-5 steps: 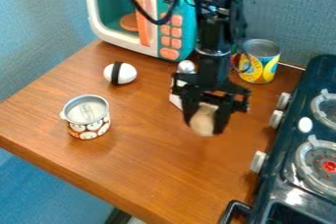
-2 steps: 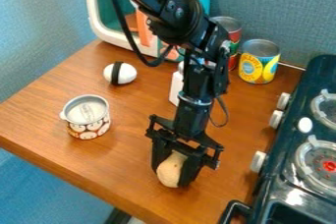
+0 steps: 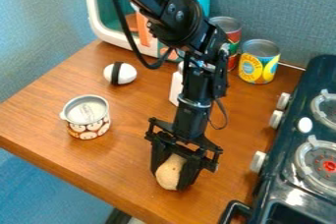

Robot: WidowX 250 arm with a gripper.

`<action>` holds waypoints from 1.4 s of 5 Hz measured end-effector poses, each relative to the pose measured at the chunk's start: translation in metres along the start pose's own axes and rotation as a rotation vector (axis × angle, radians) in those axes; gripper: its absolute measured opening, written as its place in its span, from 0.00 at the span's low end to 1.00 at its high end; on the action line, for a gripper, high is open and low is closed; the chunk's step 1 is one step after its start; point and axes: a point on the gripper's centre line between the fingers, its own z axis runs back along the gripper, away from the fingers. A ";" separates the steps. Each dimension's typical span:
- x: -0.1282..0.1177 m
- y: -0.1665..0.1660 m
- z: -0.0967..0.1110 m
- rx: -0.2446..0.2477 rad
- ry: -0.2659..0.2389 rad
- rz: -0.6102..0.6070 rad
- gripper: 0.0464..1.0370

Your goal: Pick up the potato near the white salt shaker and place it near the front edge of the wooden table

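Camera view: a tan, rounded object point(image 3: 170, 173) is gripped between the gripper's point(image 3: 172, 175) jaws. Beyond them, a white bottle point(image 3: 176, 88) is seen.

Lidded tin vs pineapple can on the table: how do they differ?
The tin has a side tab at its rim; the pineapple can has none visible. The tin's wall shows a band of round white cartoon faces, the pineapple can's a yellow and blue label. The tin sits nearer the camera at left, the pineapple can back by the stove. Both stand upright.
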 end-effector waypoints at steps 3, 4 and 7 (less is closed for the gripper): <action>-0.009 -0.009 0.071 -0.079 -0.180 -0.013 0.96; 0.000 -0.005 0.109 -0.043 -0.232 -0.015 0.96; 0.053 0.052 0.147 0.073 -0.250 -0.057 0.96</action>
